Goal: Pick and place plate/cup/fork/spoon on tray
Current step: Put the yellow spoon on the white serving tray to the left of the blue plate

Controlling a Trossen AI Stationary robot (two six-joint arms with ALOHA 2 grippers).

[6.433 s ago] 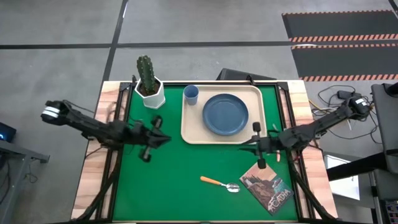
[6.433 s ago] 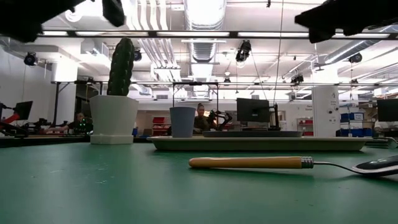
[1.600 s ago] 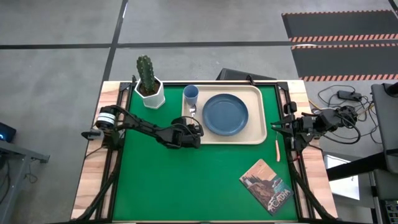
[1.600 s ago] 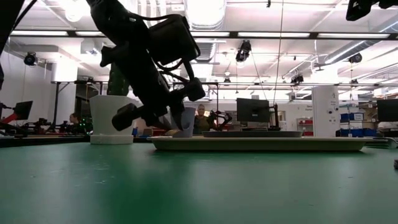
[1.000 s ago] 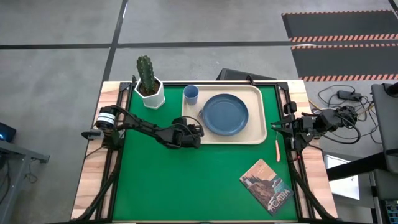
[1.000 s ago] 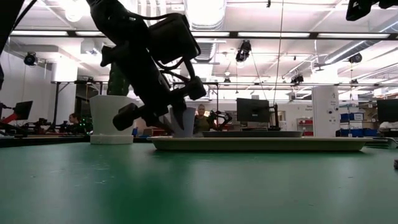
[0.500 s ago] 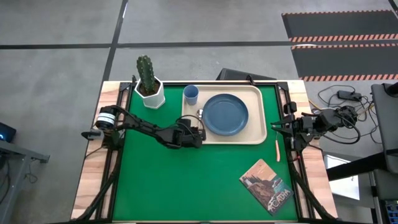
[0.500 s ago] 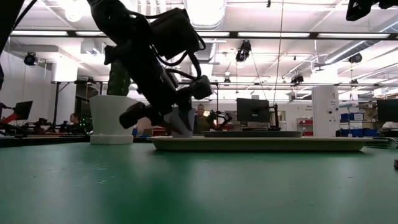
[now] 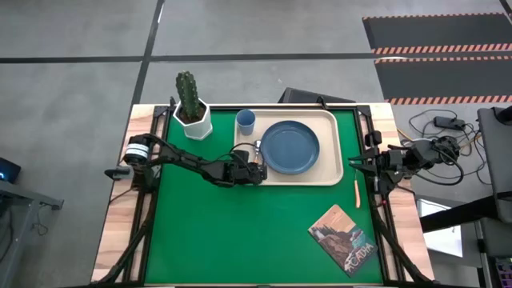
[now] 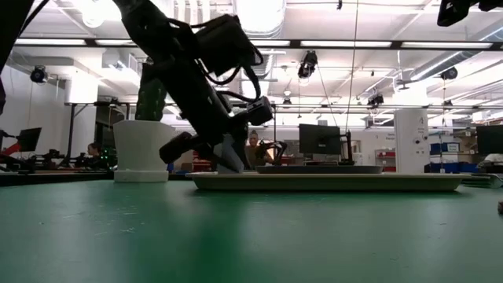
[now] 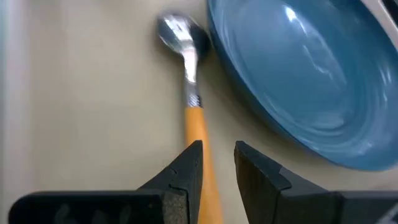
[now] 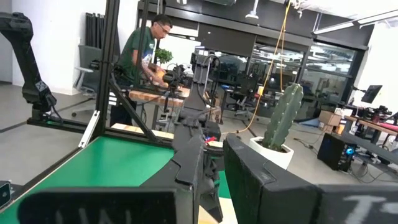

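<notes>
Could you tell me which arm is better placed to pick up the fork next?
The right. Its end effector waits at the table's right edge, close to the fork lying just outside the tray. The left end effector is across the tray, over the spoon.

My two arms are matte black and slim-jointed, black cables looping alongside (the left arm wears a silver-white collar).

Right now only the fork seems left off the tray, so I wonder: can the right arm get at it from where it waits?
Probably yes. The fork lies bare on the table's right edge, just beyond the tray, right beside the right gripper, with nothing lying across it. The left gripper is busy at the spoon.
</notes>
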